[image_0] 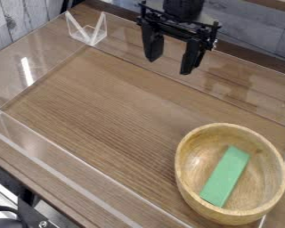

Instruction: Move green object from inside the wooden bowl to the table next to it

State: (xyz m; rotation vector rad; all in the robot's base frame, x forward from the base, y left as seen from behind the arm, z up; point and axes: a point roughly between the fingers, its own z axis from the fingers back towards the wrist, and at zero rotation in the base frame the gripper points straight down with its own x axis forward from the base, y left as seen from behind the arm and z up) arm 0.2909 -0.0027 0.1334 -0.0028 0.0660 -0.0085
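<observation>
Clear walls (38,89): low acrylic panels border my working area; on the left side they catch bright glare.
Counter (109,116): brown wood grain with darker streaks, bare across the left and middle.
My fingers (178,55): at about 12 o'clock in the view, hanging above the far part of the counter and pointing straight down. The two black prongs stand spread wide with open air between them, and I have hold of nothing. I touch neither the counter nor the bowl.
Wooden bowl (192,147): at about 4 o'clock, resting on the counter near the right wall; round, light tan, thick-rimmed, well apart from my fingers.
Green object (226,175): a flat bright green block lying inside the wooden bowl on its bottom, its long axis running from about 1 o'clock to 7 o'clock.
</observation>
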